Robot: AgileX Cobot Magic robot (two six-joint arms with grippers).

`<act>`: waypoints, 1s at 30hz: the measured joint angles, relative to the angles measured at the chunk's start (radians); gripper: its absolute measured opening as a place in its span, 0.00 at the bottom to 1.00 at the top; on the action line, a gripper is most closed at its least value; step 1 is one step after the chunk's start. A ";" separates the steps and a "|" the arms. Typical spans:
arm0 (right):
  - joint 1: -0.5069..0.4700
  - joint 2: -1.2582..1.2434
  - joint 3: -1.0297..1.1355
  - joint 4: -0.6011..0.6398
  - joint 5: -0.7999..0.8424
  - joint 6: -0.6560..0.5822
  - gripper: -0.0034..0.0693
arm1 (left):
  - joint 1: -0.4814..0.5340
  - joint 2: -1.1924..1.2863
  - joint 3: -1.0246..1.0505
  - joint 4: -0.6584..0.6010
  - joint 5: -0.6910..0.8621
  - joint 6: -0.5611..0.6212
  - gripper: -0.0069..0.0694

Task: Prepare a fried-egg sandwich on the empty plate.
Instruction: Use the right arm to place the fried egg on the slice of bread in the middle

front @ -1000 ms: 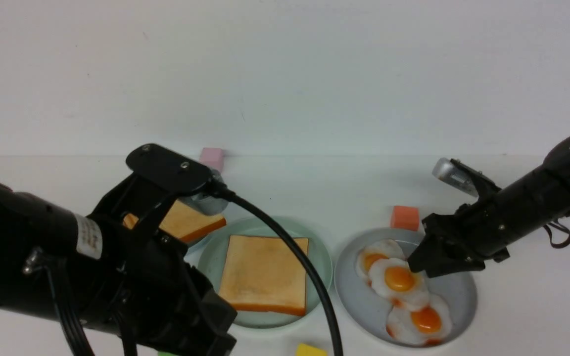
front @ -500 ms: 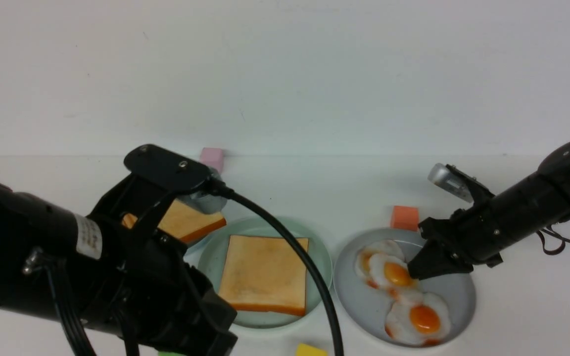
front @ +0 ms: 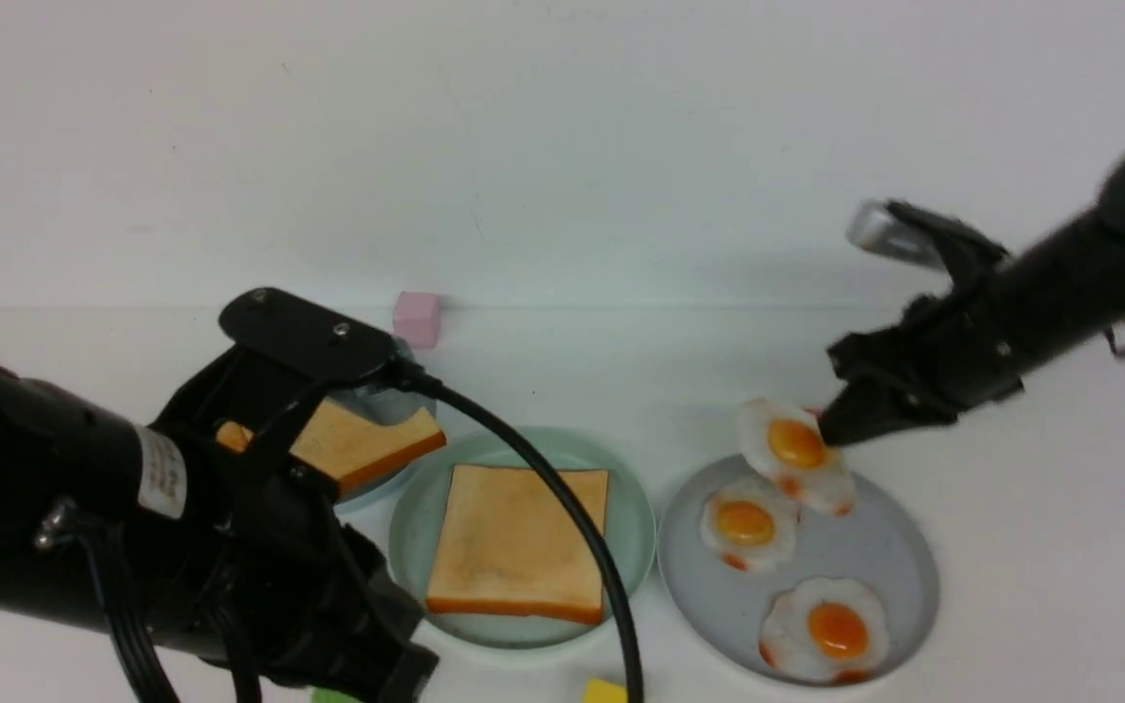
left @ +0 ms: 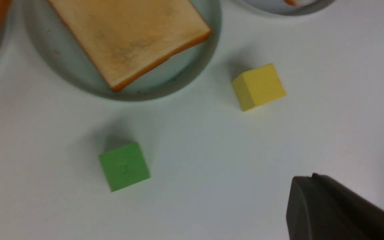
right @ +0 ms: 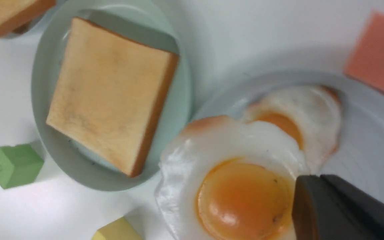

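Observation:
One golden toast slice (front: 519, 542) lies flat on the mint-green plate (front: 636, 517). My right gripper (front: 831, 430) is shut on the rim of a fried egg (front: 792, 449) and holds it in the air over the far edge of the blue-grey plate (front: 899, 557). Two more eggs (front: 746, 522) rest on that plate. In the right wrist view the held egg (right: 238, 186) hangs from the right gripper (right: 307, 193), with the toast (right: 108, 93) beyond it. My left gripper (left: 308, 186) is shut and holds nothing, high over the table's near edge.
A stack of plain toast (front: 367, 444) sits on a pale blue plate behind my left arm. Small cubes lie about: pink (front: 416, 317) at the back, orange (right: 378, 56) beside the egg plate, yellow (left: 258, 86) and green (left: 124, 166) near the front edge.
My right gripper closed on the middle egg and lifted it up off the blue-grey plate. The other two eggs shifted slightly. The left arm drew back a little.

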 joint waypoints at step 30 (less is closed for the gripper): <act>0.440 0.385 -0.314 -0.270 -0.227 0.275 0.28 | 0.162 -0.306 0.137 -0.001 0.070 0.004 0.07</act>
